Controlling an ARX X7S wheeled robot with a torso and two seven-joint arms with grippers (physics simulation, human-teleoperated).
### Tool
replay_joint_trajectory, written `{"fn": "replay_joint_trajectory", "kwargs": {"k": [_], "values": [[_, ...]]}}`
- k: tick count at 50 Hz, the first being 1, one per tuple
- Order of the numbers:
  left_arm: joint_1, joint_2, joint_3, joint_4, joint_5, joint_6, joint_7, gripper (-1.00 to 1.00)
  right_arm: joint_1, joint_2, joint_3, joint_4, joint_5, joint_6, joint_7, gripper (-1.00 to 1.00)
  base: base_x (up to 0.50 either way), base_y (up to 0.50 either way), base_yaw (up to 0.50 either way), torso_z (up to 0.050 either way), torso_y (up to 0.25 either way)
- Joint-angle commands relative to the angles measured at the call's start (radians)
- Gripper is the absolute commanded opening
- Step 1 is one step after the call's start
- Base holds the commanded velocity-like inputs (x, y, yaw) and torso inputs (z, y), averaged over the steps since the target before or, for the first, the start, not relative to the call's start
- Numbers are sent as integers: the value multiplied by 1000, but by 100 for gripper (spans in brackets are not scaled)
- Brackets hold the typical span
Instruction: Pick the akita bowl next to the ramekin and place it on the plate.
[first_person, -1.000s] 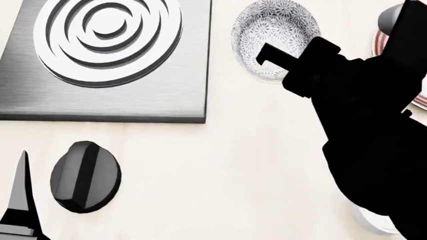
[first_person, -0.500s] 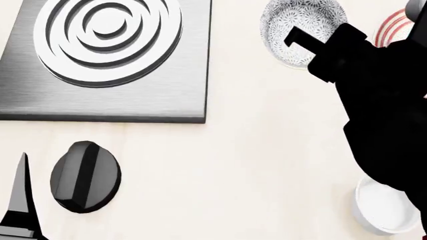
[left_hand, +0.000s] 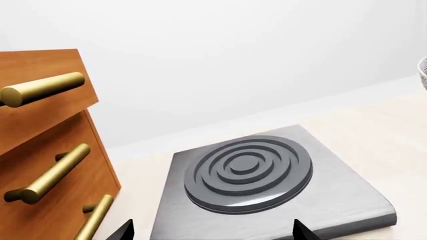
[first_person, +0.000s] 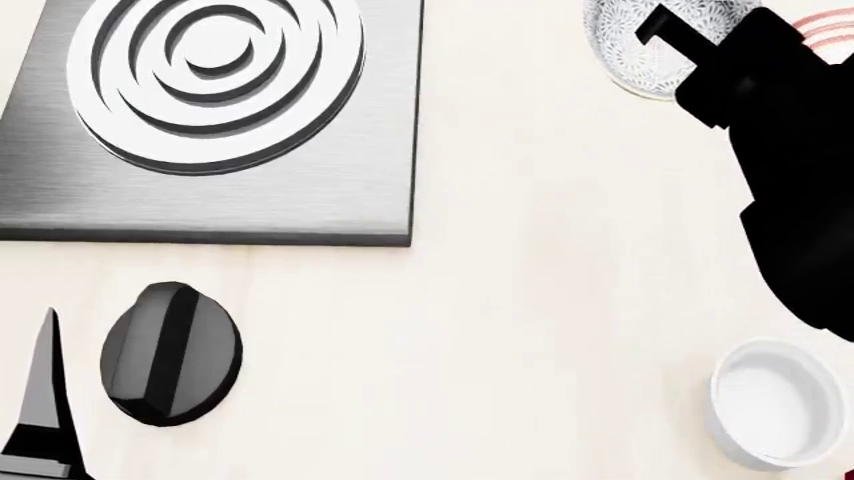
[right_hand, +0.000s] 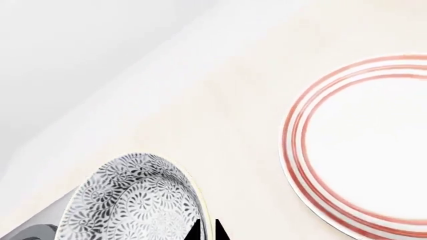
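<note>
Three views, each with different coverage. Head view alone has the ramekin (first_person: 771, 415) on the counter (first_person: 534, 300) at lower right, plus a black knob (first_person: 170, 353) at lower left. Right wrist view alone shows most of the plate (right_hand: 360, 145) (cut by the frame edge there, a sliver in head view).

Right gripper (right_hand: 207, 231) reaches far forward, black arm crossing the head view's right side. Its fingertips pinch the rim of the akita bowl (right_hand: 143, 205), which looks lifted, beside the plate, not over it.

Left gripper (left_hand: 210, 232): only two tips visible, apart, low before the hob (left_hand: 260, 175). Drawers (left_hand: 47, 150) appear only there.
</note>
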Motion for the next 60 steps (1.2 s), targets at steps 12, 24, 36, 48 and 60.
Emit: {"fn": "replay_joint_trajectory", "kwargs": {"k": [12,24,36,48,60], "values": [[-10,12,-33,5,-20,-32,31,100,73,-17,38,83,-48,-1,-31,-100,0,0,0,0,1],[-12,8,-31,6,-23,-35,26,100,97,-3,45,122,-56,1,-24,-100,0,0,0,0,0],[-6,5,-29,7,-28,-32,21,100,112,6,52,157,-60,1,-21,-100,0,0,0,0,1],[-4,-1,-23,4,-29,-30,13,100,140,-2,59,229,-62,-3,-28,-100,0,0,0,0,1],[1,-7,-25,0,-40,-25,5,100,171,-10,55,288,-74,-1,-22,-100,0,0,0,1,0]]}}
